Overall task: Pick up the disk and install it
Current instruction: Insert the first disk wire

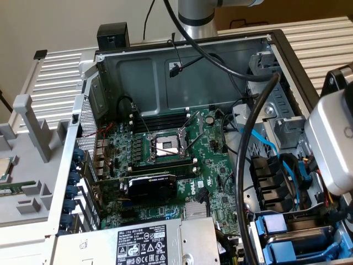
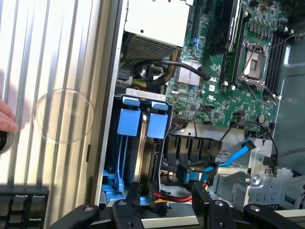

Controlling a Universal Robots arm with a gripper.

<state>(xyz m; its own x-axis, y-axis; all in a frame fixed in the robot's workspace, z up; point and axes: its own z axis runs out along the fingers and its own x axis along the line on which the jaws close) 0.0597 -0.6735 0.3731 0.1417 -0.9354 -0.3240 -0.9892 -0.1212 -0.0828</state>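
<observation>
Your hand (image 2: 167,202) is spread. Its two black fingers (image 2: 132,198) stand well apart with nothing pinched between them, and only red and black cables show in the gap. It hangs over the drive-bay corner of the open computer case (image 1: 165,72).

The disk (image 2: 129,123) is not in your grip. It stands on edge in the drive bay (image 2: 110,181), with its blue carrier front beside a second blue front (image 2: 157,126) and a thin silver drive edge between the two. One of your fingers is just beside the far end of that blue carrier, but you cannot tell from here whether it touches.

In the exterior view the disk (image 1: 274,226) sits low at the exterior view's right, between the power supply (image 1: 149,243) and the case's side wall. The arm (image 1: 196,14) comes in from above the case.

A blue data cable (image 2: 233,155) lies loose in the neighbouring metal cage, near your other finger but apart from it. The motherboard (image 1: 209,165), with its open processor socket (image 1: 167,146), lies well away from the hand.

Outside the case, a person's fingertip (image 2: 5,121) rests at the edge of the ribbed white surface (image 2: 47,57), and a black keyboard (image 2: 21,205) lies near it.
</observation>
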